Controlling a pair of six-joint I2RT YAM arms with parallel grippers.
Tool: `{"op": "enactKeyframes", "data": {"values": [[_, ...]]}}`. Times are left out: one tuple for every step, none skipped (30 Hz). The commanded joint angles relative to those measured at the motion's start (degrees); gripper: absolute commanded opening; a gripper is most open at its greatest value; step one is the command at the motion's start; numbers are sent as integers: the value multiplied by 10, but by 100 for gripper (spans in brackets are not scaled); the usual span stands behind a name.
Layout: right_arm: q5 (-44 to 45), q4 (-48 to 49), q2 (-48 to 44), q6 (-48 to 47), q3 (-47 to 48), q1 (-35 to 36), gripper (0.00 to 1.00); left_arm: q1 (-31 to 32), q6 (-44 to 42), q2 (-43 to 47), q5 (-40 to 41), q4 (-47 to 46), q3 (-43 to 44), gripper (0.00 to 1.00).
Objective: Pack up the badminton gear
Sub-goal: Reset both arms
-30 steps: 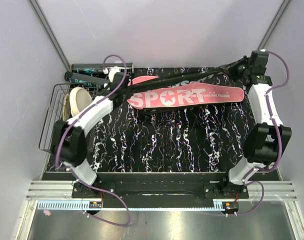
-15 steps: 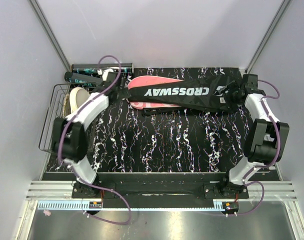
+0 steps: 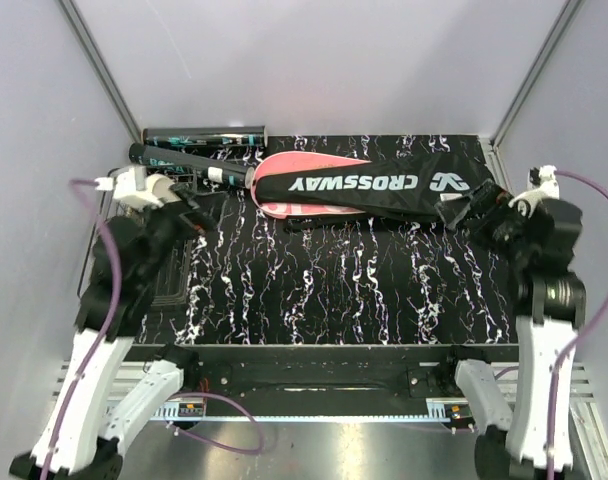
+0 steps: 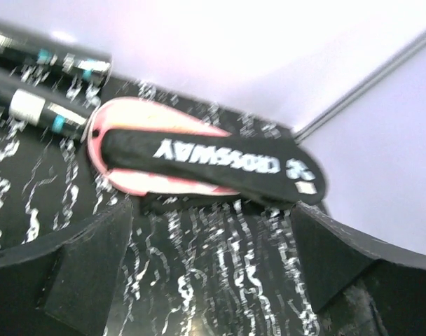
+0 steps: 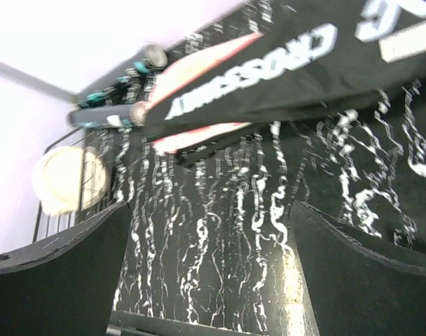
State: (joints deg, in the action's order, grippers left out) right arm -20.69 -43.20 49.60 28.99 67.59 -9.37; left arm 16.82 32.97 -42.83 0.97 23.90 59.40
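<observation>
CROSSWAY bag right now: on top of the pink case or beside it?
On top. The CROSSWAY bag lies flat across the pink case, which peeks out only around its left end.

- Table [image 3: 334, 290] – black top streaked with white, carrying everything here.
- Pink case [image 3: 309, 163] is lying flat near the far edge, its rounded end pointing left.
- Black "CROSSWAY" bag [image 3: 374, 185] is lying lengthwise over the case – covering most of it, its right end reaching toward the table's right side.
- Dark tube [image 3: 204, 133] is lying along the far-left edge.
- Second dark tube [image 3: 184, 162] is lying just in front, angled, its end touching or nearly touching the case.
- Wire basket [image 5: 111, 150] is standing at the left edge.
</observation>
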Motion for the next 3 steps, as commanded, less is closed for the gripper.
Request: {"op": "enactKeyframes", "data": {"values": [[-56,-44,-98,-55,9,21,100,-1,-5,90,-74,-45,-11,99],[-51,-43,-113,-40,14,22,100,-1,-5,113,-78,-43,-1,99],[-48,-42,-123,-38,42,22,100,-2,-8,124,-85,-40,7,99]]}}
